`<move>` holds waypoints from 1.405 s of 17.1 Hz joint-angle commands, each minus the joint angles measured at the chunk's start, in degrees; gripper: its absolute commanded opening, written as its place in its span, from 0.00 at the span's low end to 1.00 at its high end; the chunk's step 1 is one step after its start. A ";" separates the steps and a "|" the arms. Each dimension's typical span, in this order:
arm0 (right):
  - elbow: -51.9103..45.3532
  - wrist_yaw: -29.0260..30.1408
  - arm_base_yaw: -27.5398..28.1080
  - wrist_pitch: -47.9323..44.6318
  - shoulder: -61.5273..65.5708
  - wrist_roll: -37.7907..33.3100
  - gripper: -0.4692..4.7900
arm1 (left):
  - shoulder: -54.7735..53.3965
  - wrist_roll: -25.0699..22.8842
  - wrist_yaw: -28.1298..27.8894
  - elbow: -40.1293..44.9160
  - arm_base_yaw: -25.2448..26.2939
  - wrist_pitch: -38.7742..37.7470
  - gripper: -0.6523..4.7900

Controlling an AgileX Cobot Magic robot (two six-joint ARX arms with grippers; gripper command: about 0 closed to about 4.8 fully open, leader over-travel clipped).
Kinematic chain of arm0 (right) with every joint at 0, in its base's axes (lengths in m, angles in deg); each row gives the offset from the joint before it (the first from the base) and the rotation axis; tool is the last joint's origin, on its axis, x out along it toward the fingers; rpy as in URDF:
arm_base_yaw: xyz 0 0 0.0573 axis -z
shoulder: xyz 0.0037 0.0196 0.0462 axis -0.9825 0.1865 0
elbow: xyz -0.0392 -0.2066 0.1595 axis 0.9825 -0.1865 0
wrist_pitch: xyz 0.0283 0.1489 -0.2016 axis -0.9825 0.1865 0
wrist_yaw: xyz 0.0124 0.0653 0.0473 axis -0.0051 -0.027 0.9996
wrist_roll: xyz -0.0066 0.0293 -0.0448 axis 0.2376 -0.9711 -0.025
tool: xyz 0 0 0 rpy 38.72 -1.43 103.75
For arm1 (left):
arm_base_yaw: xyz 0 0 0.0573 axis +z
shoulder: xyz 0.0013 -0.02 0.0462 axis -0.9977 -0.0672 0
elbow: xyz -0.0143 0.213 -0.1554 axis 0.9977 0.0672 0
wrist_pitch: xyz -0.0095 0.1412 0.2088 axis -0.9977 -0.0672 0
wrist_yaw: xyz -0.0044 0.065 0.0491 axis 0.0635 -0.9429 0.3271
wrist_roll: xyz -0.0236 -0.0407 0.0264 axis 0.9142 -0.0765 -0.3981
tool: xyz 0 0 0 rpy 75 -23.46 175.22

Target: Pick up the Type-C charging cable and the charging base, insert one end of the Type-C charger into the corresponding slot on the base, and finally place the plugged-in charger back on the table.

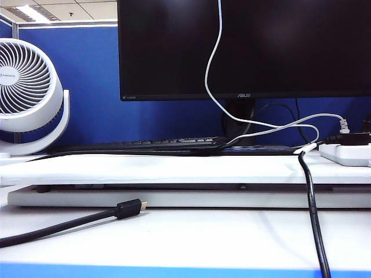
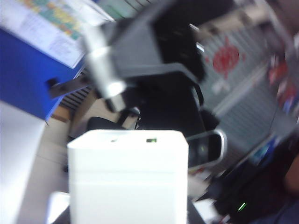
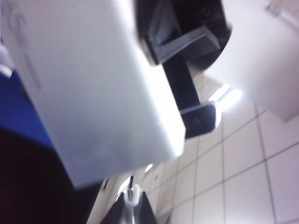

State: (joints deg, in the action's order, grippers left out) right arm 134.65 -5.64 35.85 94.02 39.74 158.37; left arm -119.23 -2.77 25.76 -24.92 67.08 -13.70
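Both grippers are raised out of the exterior view. My left gripper point(image 2: 128, 207) holds the charging base point(image 2: 128, 177), a white block whose end face shows two small slots. In the right wrist view that base point(image 3: 93, 93) fills the space ahead, blurred. My right gripper point(image 3: 132, 207) is shut on the small white plug point(image 3: 132, 198) of the Type-C charging cable. The plug points toward the base, with a gap between them. In the exterior view the thin white cable point(image 1: 210, 63) hangs from above the frame across the monitor. The table point(image 1: 191, 237) lies below.
A black cable with a gold-tipped plug point(image 1: 130, 207) lies on the table's front left. Another black cable point(image 1: 313, 214) runs down at the right. A white power strip point(image 1: 348, 153) sits on the raised board point(image 1: 151, 169), a white fan point(image 1: 26, 92) at far left, a monitor point(image 1: 278, 46) behind.
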 commanded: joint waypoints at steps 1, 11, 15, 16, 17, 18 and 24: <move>0.22 4.00 -0.09 -0.55 -0.66 -0.04 0.08 | 0.35 -4.42 0.81 -0.39 0.02 0.94 0.46; 0.22 4.98 -0.04 -1.84 -1.07 -0.02 0.08 | 0.48 -3.08 1.01 -0.39 0.00 0.48 0.45; 0.20 1.66 0.00 -1.79 -0.44 -0.02 0.08 | 2.25 -3.06 1.11 -0.39 0.00 0.59 0.45; 0.20 1.88 -0.02 -1.79 -0.39 -0.02 0.08 | 2.56 -2.86 1.11 -0.39 0.00 0.87 0.45; 0.20 1.90 -0.02 -1.81 -0.37 -0.02 0.08 | 2.67 -2.51 1.11 -0.39 0.00 0.92 0.45; 0.20 3.15 -0.04 -1.81 -0.37 -0.04 0.08 | 2.69 -2.47 1.14 -0.39 0.00 0.92 0.45; 0.20 5.73 -0.26 -1.90 0.22 -0.04 0.08 | 2.67 1.46 0.42 -0.39 0.00 0.87 0.45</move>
State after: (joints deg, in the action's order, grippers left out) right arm 134.63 -0.24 35.70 93.13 40.14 158.37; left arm -116.78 -1.61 26.37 -24.92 67.08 -13.70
